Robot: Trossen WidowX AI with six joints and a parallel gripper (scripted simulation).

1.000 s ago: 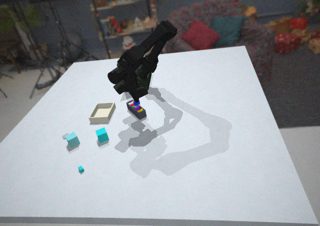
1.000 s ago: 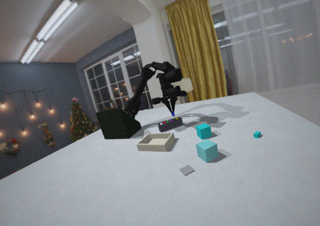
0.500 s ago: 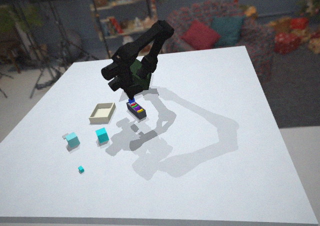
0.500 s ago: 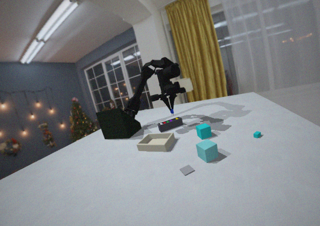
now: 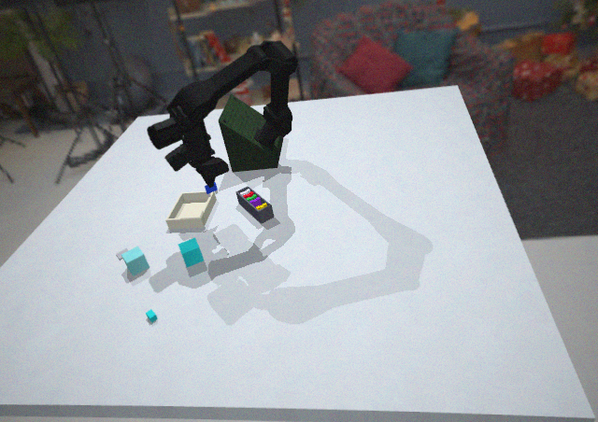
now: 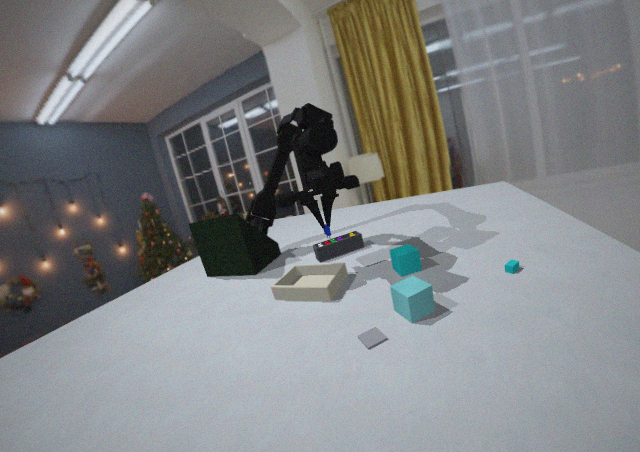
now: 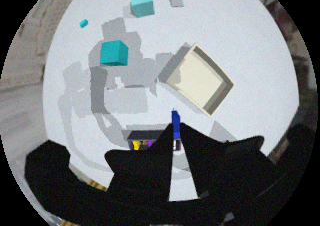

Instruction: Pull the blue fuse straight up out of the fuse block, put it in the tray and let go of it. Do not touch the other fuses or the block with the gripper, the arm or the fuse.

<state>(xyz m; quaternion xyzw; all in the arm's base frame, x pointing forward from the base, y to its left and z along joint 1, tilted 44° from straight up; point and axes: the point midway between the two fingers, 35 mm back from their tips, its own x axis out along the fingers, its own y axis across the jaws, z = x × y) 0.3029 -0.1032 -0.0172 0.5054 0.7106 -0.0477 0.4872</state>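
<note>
ok so the gripper (image 5: 209, 184) (image 6: 326, 225) (image 7: 175, 126) is pinched on the blue fuse (image 5: 210, 188) (image 6: 327, 230) (image 7: 175, 124), which is up in the air, out of the fuse block (image 5: 262, 215) (image 6: 339, 251) (image 7: 142, 134) and not in the tray (image 5: 186, 224) (image 6: 305, 292) (image 7: 221, 102). white, red, green, purple and yellow fuses sit in the block. in the top view the tray is nearer the bench's left edge than the block is, and the small teal cube (image 5: 151, 316) (image 6: 511, 266) (image 7: 84, 23) is closer to the bench's front edge than either.

Top view: tray (image 5: 186, 223) (image 6: 301, 293) (image 7: 219, 102) left of fuse block (image 5: 263, 216) (image 6: 341, 251) (image 7: 145, 135); fuses (image 5: 256, 202) (image 6: 339, 239) (image 7: 136, 145) in block.
</note>
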